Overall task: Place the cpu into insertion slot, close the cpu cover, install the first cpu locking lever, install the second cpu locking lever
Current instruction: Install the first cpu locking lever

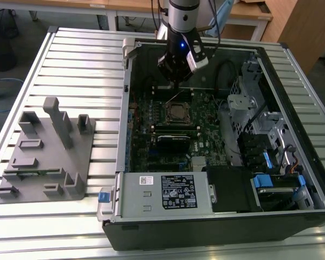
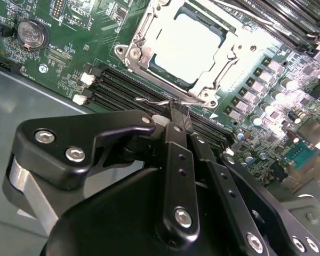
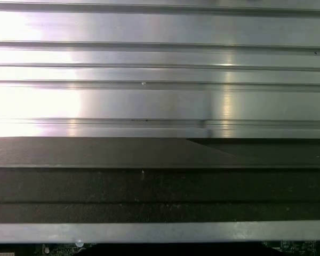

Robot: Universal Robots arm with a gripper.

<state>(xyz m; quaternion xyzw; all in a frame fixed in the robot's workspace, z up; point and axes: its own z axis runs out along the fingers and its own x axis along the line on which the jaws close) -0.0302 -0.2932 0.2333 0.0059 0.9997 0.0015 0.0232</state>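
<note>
At cpu cover (image 2: 140, 52) edge: gripper (image 2: 176, 110) narrow, tips together at locking lever (image 2: 149, 99); cpu (image 2: 189, 45) seated beneath cover.

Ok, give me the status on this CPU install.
Done: the cpu sits in the insertion slot, and the cpu cover looks closed around it. In hand: the pincer, tips together, is at a thin wire locking lever beside the slot; in the exterior view that lever appears to stand raised. Left: latching the levers, since this one is not down yet.

Grey fixture (image 1: 46, 154), power supply (image 1: 162, 192) (labelled), coin cell (image 2: 32, 34)
</note>
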